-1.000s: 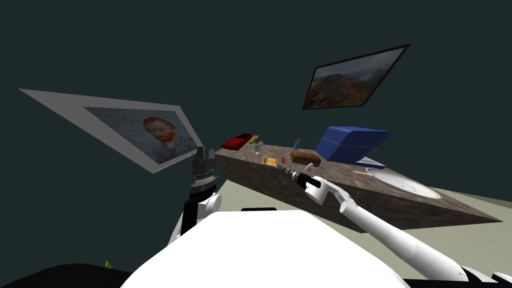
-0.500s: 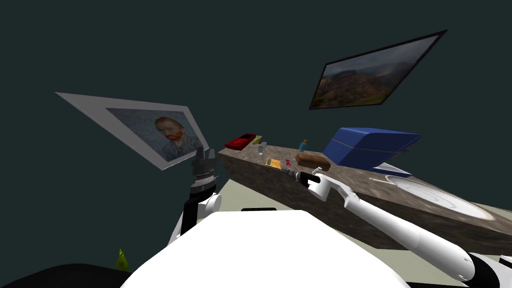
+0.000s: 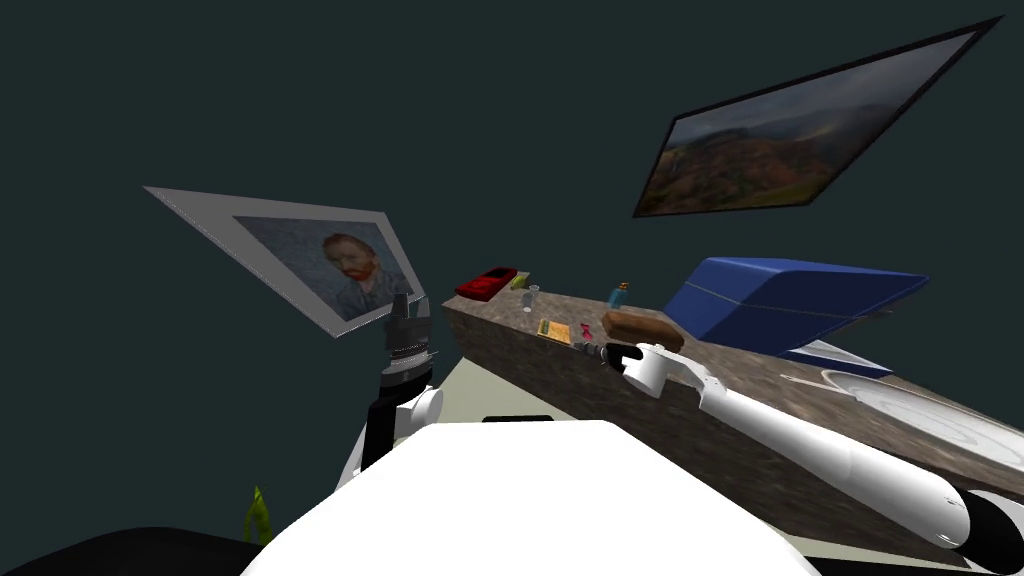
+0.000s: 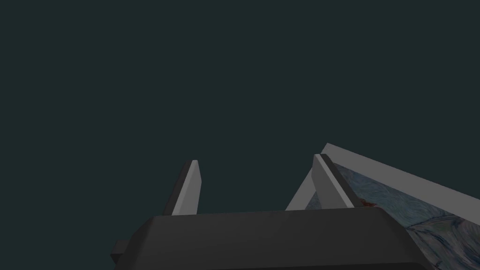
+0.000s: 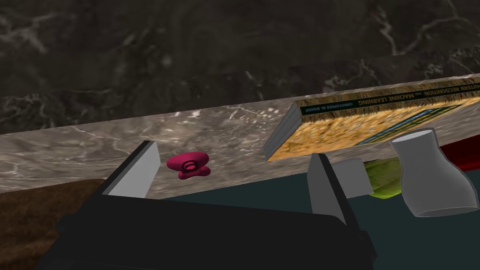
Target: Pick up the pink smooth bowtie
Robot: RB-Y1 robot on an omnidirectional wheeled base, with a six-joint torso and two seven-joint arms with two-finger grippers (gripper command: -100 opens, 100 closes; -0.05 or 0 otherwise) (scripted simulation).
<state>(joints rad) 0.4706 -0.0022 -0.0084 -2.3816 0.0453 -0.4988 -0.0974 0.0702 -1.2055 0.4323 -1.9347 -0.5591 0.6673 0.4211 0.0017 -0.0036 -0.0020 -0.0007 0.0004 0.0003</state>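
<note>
The right gripper (image 5: 234, 150) reaches low over the counter (image 5: 70, 150), fingers spread wide and empty, likely to straddle the pink bowtie (image 5: 188, 166) lying close by one finger, near a book (image 5: 356, 129); the left gripper (image 4: 255, 161) idles open

Right arm (image 3: 820, 450) extended from 4 o'clock toward head-view centre, wrist in line with forearm. Right gripper (image 5: 233, 150) fingers parted. Left arm (image 3: 378, 425) folded, forearm upright. Left gripper (image 4: 256, 159) points 12 o'clock, fingers parted, at 9 o'clock of right gripper.

The yellow book (image 5: 365, 133) is cut off at the edge.
</note>
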